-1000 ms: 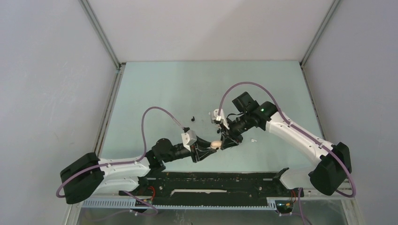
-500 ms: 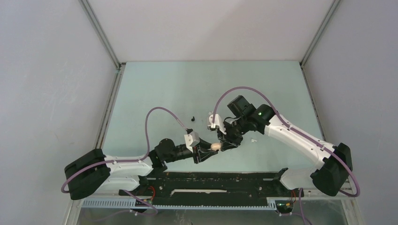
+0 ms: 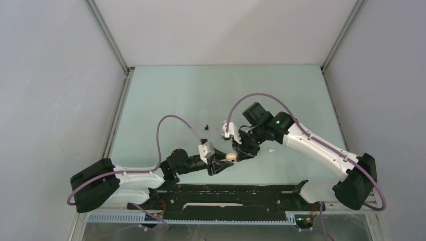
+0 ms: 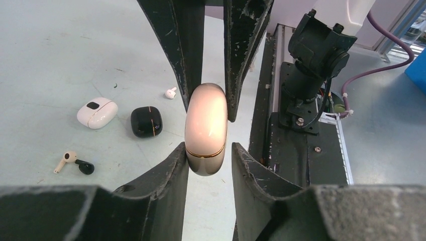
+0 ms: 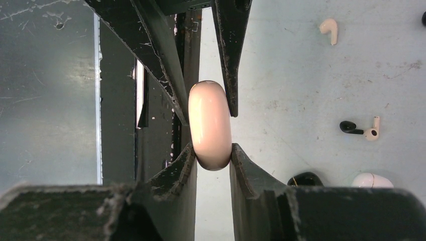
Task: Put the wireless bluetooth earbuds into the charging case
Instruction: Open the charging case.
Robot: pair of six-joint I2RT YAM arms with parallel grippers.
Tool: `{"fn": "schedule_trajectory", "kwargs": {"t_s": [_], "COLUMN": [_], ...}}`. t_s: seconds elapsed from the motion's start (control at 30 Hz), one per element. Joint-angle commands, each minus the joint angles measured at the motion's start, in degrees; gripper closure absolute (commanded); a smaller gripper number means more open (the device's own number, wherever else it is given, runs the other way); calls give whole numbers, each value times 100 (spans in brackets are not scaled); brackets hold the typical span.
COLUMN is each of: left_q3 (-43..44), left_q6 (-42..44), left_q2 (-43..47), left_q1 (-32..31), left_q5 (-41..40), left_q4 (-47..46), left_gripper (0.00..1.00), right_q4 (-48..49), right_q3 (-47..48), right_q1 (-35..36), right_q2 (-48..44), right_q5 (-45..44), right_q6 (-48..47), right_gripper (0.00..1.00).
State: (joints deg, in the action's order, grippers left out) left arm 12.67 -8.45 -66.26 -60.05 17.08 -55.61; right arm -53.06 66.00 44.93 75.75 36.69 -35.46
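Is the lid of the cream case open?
No: the cream case shows a closed gold seam, pinched by the right gripper alone.

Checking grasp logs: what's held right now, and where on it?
Cream case clamped by the right gripper on one end, left gripper still closing around the other.

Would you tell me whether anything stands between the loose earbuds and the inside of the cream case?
Yes: the cream case is shut, its seam closed, clamped by the right hand alone. The earbuds lie on the table.
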Motion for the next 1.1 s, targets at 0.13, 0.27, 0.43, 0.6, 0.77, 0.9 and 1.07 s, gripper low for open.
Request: {"fn": "schedule_trajectory", "kwargs": {"t_s": [0.13, 0.27, 0.43, 0.6, 0.77, 0.9, 1.07], "left_q3": [142, 110, 135, 151, 33, 8, -13], "left_q6": [104, 38, 10, 52, 170, 227, 243], "left_q2": [-200, -293, -313, -317, -313, -327, -353], "left_q1": [-42, -42, -42, -42, -42, -42, -42], "left_q5": [-56, -62, -41, 126, 270, 292, 346], "left_q4": [-407, -587, -665, -668, -816, -850, -895], "left_gripper": [65, 69, 77, 95, 100, 100, 100], "right_q4": [76, 71, 59, 61, 68, -2, -284], "right_q3": [286, 284, 288, 287, 289, 335, 624], "right_q1": [24, 23, 24, 0, -234, -491, -826], "right_q2": [11, 20, 72, 131, 252, 447, 744], "right_q5": [43, 36, 81, 201, 588, 987, 1578], "right_q6": [98, 105, 138, 236, 317, 348, 341], "right_gripper": [89, 89, 85, 67, 53, 50, 50]}}
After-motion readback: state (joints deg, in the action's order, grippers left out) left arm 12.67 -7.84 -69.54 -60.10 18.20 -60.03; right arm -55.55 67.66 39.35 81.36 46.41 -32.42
